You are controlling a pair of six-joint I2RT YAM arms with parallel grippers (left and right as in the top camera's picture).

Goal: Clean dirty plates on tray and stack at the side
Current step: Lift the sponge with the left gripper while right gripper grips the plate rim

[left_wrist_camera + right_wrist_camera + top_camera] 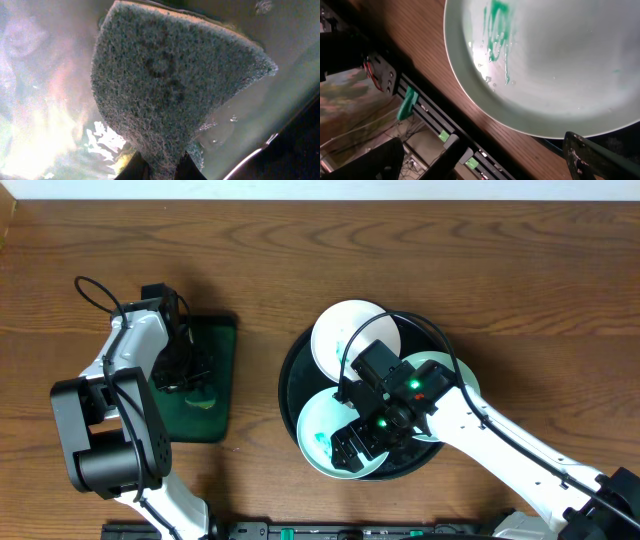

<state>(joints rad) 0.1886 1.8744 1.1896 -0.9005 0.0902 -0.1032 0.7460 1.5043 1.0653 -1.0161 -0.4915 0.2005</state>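
Note:
Three white plates lie on the round black tray [289,380]. One plate [352,338] is at the back. One plate [322,430] at the front left carries teal-green smears. The third plate [445,366] on the right is mostly hidden under my right arm. My right gripper [362,444] is open, hovering over the near edge of the smeared plate [560,65]. Its fingers [490,160] hold nothing. My left gripper [185,372] is over the small green tray, shut on a grey-green scouring sponge [170,85], pinched at its lower tip [162,169].
A rectangular dark-green tray [218,340] lies at the left, wet and shiny under the sponge [45,125]. Bare wooden table [260,260] runs behind and between the two trays. A black rail with green tabs [445,135] lines the front edge.

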